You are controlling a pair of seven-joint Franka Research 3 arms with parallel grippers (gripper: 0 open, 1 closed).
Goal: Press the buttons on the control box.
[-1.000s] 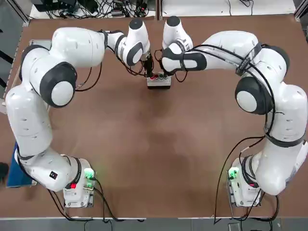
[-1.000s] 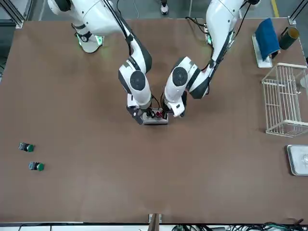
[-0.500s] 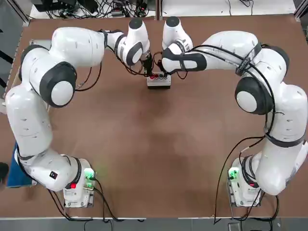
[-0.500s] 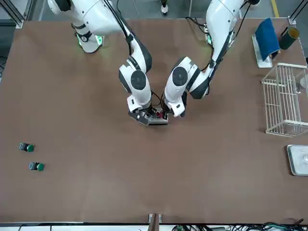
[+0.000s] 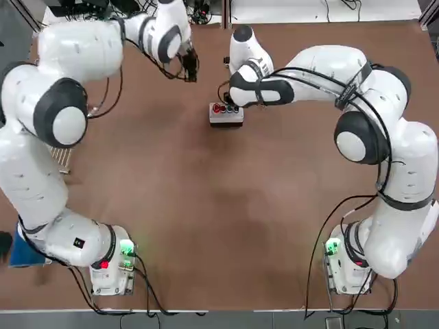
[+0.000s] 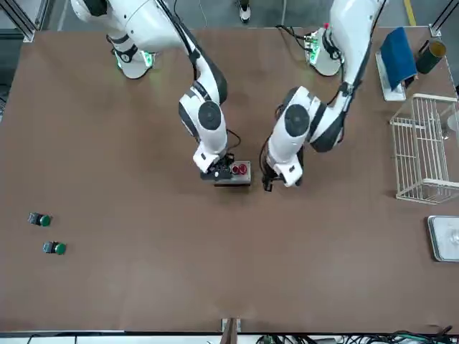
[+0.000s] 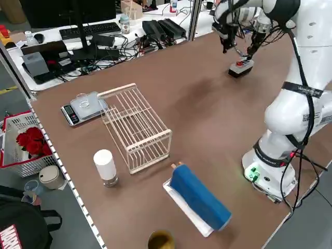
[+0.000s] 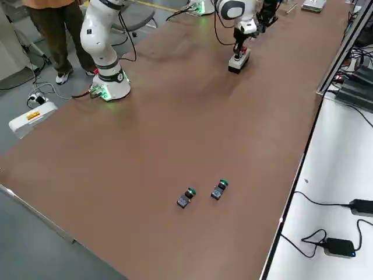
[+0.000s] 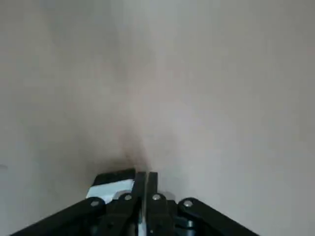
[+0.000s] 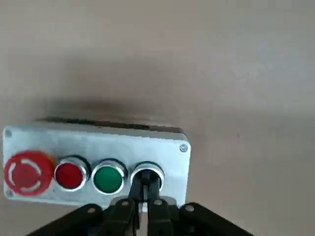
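Right wrist view: right gripper [image 10: 144, 189], fingers closed, tips on dark round button of metal-faced control box [image 10: 96, 152]; left gripper [image 9: 145, 179] closed.

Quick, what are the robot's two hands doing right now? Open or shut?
Left gripper: shut, holding nothing, off to the side of the control box.
Right gripper: shut, holding nothing, fingertips on the dark button.

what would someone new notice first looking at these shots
The small light-grey control box with its row of coloured buttons sits mid-table. The right gripper, fingers shut, is on the dark end button. The left gripper hangs off to the side over bare brown table, also shut.
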